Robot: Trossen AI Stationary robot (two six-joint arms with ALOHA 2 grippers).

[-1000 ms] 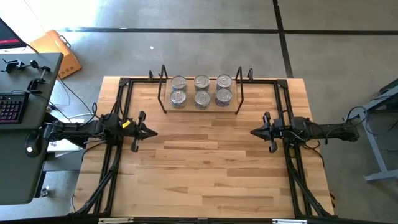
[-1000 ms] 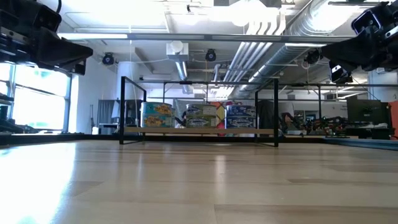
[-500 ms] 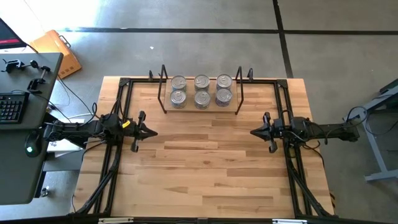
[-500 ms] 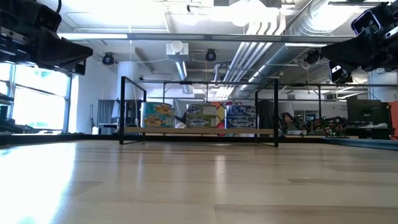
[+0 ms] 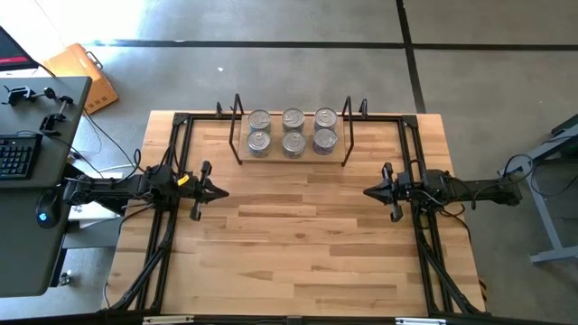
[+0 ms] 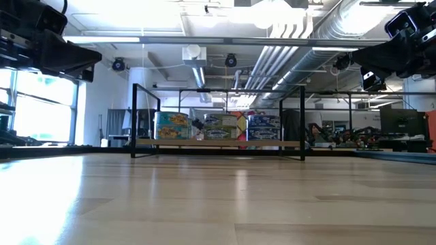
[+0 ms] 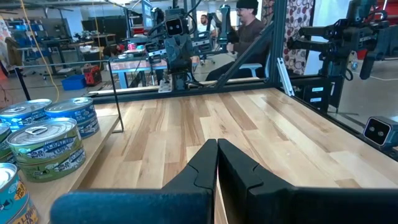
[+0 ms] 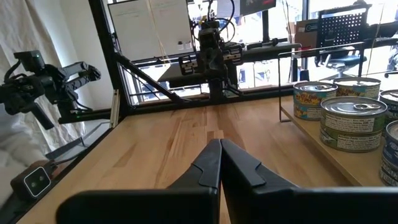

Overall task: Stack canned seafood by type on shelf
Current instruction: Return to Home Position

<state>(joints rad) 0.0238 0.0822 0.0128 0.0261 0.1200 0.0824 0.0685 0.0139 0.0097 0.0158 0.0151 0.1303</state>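
The canned seafood (image 5: 292,132) stands in stacks on the shelf (image 5: 291,157), a wooden board between two black wire end frames at the table's far middle; the low view shows the tins (image 6: 218,126) two high. My left gripper (image 5: 224,190) hovers shut at the table's left side, pointing level toward the right. My right gripper (image 5: 367,191) hovers shut at the right side, pointing level toward the left. Both are clear of the tins. The left wrist view shows silver-topped tins (image 7: 46,146) beside the shut fingers (image 7: 216,163); the right wrist view shows tins (image 8: 348,118) too.
A black metal frame (image 5: 180,118) runs along the table's edges. Bare wood (image 5: 293,244) lies between and in front of the arms. A desk with a keyboard (image 5: 18,155) stands off the left. A person (image 7: 249,28) sits beyond the table in the left wrist view.
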